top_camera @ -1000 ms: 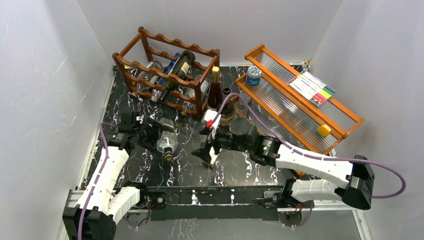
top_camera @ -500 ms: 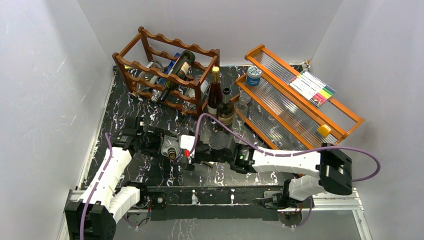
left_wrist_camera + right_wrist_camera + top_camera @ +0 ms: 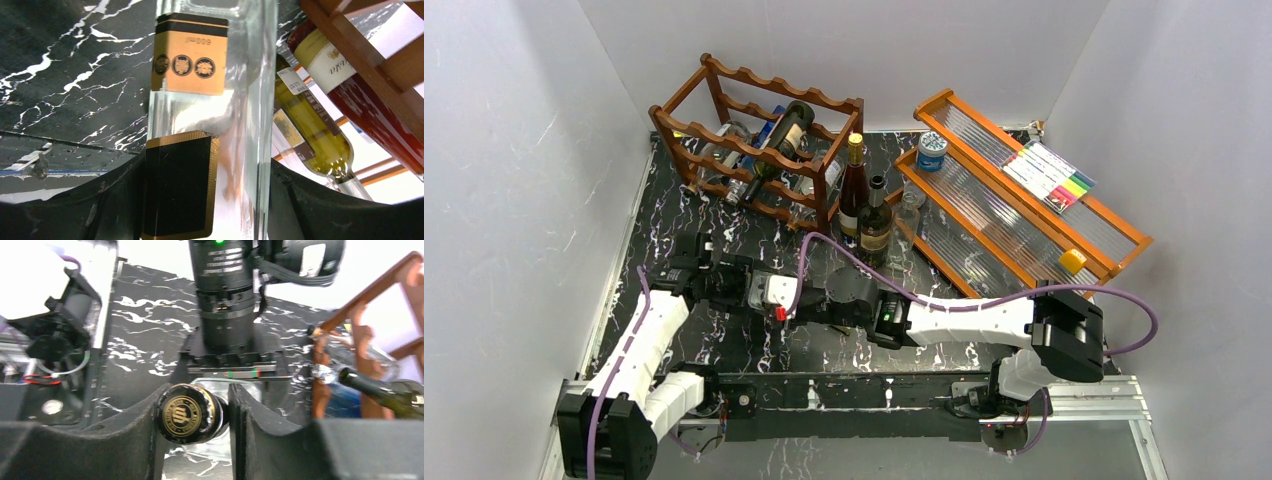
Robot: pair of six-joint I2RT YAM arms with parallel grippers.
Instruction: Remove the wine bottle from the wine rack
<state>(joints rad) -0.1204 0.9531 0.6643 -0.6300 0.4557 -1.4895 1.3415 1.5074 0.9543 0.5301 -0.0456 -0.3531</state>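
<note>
Clear wine bottle already off the wine rack, held at the front left of the table.

The bottle is steeply tilted, cap end up, over the dark marble top, well apart from the rack. The rack stands at the back left and has other bottles in its tiers. The left gripper is clamped on the glass body, near the gold and black labels that the left wrist view shows. The right gripper has its fingers close on both sides of the gold-marked cap; whether they press it, I cannot tell. Two dark standing bottles are just beside the rack, and an orange-brown shelf lies to the right.
</note>
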